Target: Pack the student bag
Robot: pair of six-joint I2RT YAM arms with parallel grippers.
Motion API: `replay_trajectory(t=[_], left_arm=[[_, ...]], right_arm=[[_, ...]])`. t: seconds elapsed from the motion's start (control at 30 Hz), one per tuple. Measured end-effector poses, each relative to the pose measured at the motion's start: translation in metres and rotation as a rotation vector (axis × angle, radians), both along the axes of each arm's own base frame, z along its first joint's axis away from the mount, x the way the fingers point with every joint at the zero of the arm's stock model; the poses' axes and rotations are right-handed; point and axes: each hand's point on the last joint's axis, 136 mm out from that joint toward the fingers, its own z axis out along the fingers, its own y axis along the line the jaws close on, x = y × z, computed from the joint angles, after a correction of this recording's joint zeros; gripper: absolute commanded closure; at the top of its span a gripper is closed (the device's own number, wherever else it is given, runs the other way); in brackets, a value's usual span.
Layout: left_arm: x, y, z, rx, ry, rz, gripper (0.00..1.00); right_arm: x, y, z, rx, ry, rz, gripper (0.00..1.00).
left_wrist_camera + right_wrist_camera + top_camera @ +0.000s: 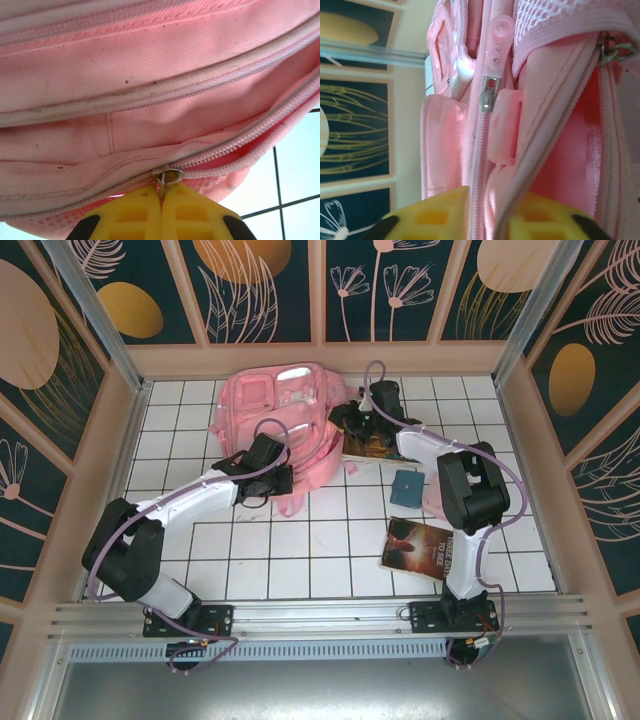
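Pink soft fabric student bag (275,405) lies far-centre on the white tiled table (300,560). Left gripper (161,200) is clenched on its small metal zipper pull (167,177); this thin tab may slip out. Right gripper (490,202) straddles the opening edge, grip unclear, so the bag may drag.

student bag (280,420) sits back-middle on the bench (300,550), first book (365,445) just right of it, small case (405,487) and second book (418,546) nearer front-right
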Motion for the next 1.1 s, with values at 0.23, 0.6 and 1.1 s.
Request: replay_trajectory(t=[0.23,0.6,1.1], left_arm=[[-0.003,-0.005,0.006,-0.026,-0.002,-0.029,1.00],[-0.004,-0.006,0.005,-0.023,-0.004,-0.050,1.00],[-0.009,0.073,-0.007,0.296,0.030,0.116,1.00]], right_arm=[[-0.030,0.003,-0.021,0.053,0.143,0.014,0.62],[-0.068,0.021,-0.038,0.079,0.299,0.028,0.94],[-0.045,-0.018,-0.048,-0.084,0.211,-0.051,1.00]])
